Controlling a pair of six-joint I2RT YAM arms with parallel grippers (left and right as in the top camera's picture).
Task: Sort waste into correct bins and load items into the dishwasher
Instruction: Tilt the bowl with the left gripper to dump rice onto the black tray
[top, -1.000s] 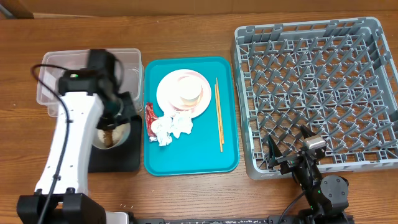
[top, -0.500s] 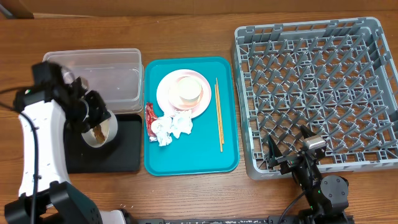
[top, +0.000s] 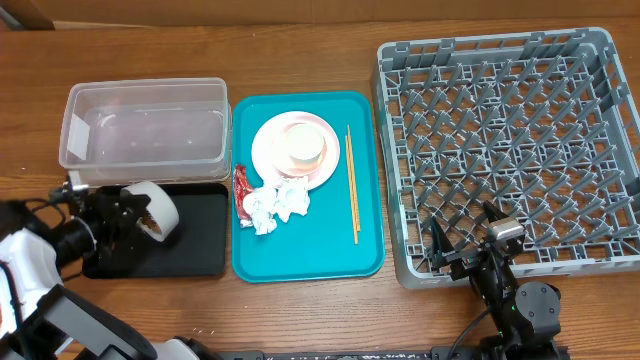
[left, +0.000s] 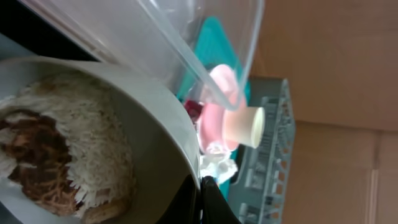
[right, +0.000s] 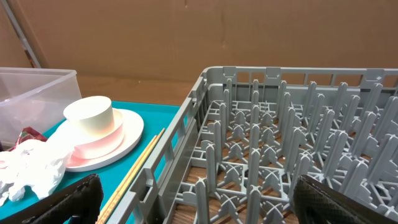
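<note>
Left wrist: white bowl (left: 158, 118) holds rice (left: 93, 146), brown scraps (left: 34, 155).

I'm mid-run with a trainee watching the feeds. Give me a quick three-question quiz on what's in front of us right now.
1. True or false: dishes already stand in the grey dish rack.
2. The left claw grips a tilted white bowl. What lies under the bowl? A. clear tub B. black tray C. teal tray
3. In a few words: what is in that bowl?
Key: 1. False, the rack shows only bare pegs. 2. B, the black tray. 3. White rice with brown scraps.
</note>
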